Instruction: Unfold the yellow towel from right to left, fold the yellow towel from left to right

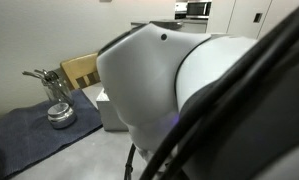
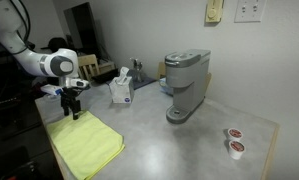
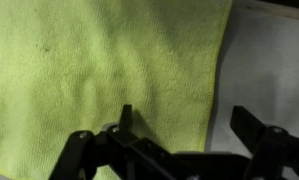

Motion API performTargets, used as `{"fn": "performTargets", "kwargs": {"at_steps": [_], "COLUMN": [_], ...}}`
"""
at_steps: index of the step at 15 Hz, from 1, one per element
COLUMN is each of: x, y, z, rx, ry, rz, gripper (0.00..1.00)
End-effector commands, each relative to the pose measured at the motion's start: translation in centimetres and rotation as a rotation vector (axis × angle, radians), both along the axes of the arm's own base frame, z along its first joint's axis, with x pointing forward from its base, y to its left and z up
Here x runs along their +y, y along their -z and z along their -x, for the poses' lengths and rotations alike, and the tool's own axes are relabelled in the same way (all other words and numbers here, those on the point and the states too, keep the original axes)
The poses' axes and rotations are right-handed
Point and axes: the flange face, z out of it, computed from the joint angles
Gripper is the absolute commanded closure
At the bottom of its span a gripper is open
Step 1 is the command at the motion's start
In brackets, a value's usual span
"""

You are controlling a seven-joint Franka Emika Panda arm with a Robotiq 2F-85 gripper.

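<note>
The yellow towel [image 2: 86, 147] lies flat on the grey table [image 2: 179, 140] near its front left corner, and looks folded. In the wrist view the yellow towel [image 3: 99, 70] fills the left and middle, with its right edge running down beside bare table. My gripper [image 2: 73, 112] hangs just above the towel's far edge in an exterior view. In the wrist view my gripper [image 3: 189, 125] is open and straddles that edge: one fingertip [image 3: 126, 115] is over the cloth, the other over the table. Nothing is between the fingers. The arm's white body blocks the towel in an exterior view.
A grey tissue box [image 2: 121, 90] with a white tissue stands behind the towel. A grey coffee machine [image 2: 186, 85] stands mid-table, with two coffee pods [image 2: 235, 141] at the right. A dark grey mat [image 1: 29, 135] holds a metal pot [image 1: 61, 115]; a wooden chair [image 1: 79, 70] stands behind.
</note>
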Motion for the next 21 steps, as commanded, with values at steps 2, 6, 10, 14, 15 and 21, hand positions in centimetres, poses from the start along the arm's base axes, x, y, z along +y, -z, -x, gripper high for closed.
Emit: {"fn": "performTargets", "kwargs": {"at_steps": [2, 6, 10, 14, 15, 21], "x": [0.22, 0.27, 0.47, 0.69, 0.8, 0.93], "y": [0.29, 0.17, 0.0, -0.2, -0.29, -0.39], "z": [-0.44, -0.49, -0.6, -0.76, -0.82, -0.84], "rx": [0.005, 0.002, -0.003, -0.007, -0.009, -0.011], "ry": [-0.002, -0.003, -0.005, -0.009, -0.011, -0.011], "rz": [0.023, 0.02, 0.018, 0.016, 0.015, 0.011], "gripper": [0.06, 0.2, 0.28, 0.48, 0.51, 0.7]}}
